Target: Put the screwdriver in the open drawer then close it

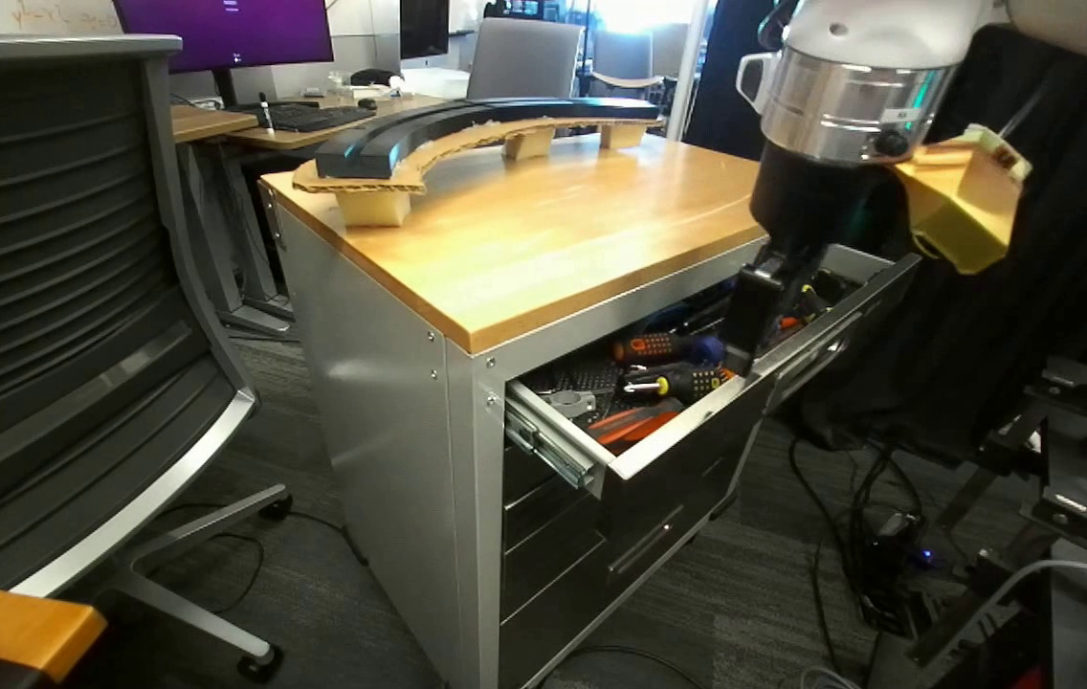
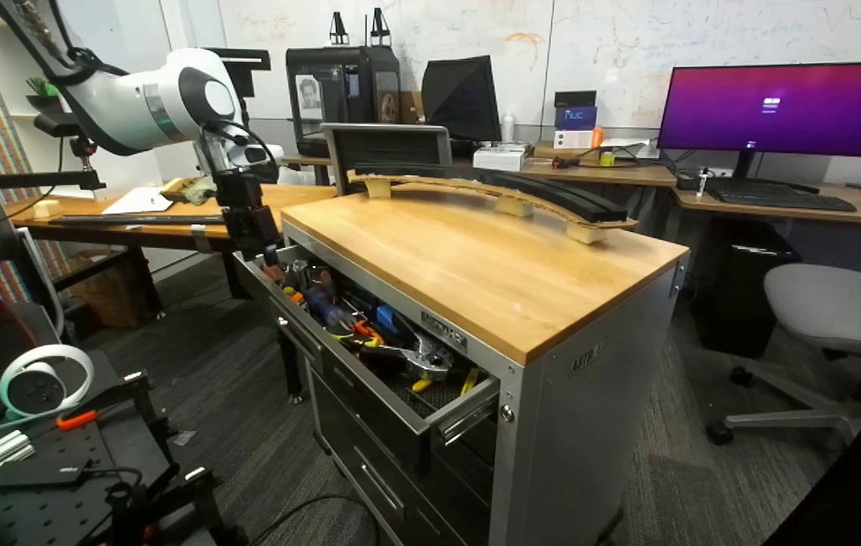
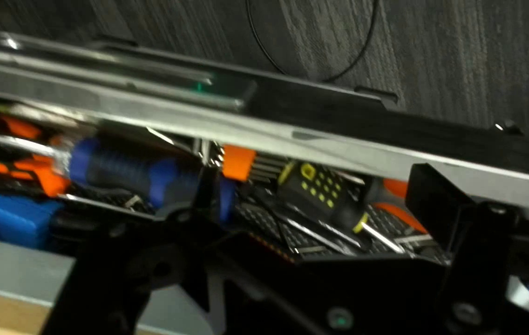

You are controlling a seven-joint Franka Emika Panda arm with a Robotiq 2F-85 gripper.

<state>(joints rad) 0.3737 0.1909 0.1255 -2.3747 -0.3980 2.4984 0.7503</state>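
Note:
The stubby black screwdriver with yellow dots point(image 3: 321, 188) lies in the open drawer, its short metal shaft showing; it also shows in an exterior view point(image 1: 694, 381). In the other tools of the remaining exterior view I cannot make it out. The grey drawer point(image 1: 673, 431) is pulled out of the wood-topped cabinet; its front rim shows in an exterior view point(image 2: 358, 378) and in the wrist view point(image 3: 274, 135). My gripper point(image 3: 319, 193) is open, its fingers apart on either side of the screwdriver in view. In both exterior views my gripper point(image 1: 743, 359) point(image 2: 270, 258) points down over the drawer.
Beside the screwdriver lie an orange-dotted handle point(image 1: 647, 346), a blue-and-black handled tool point(image 3: 125, 170), red-orange handles point(image 1: 634, 426) and a blue block point(image 3: 15, 218). A curved black strip on cardboard point(image 1: 467, 134) stands on the wooden cabinet top point(image 1: 543, 239). An office chair point(image 1: 55, 287) stands beside the cabinet.

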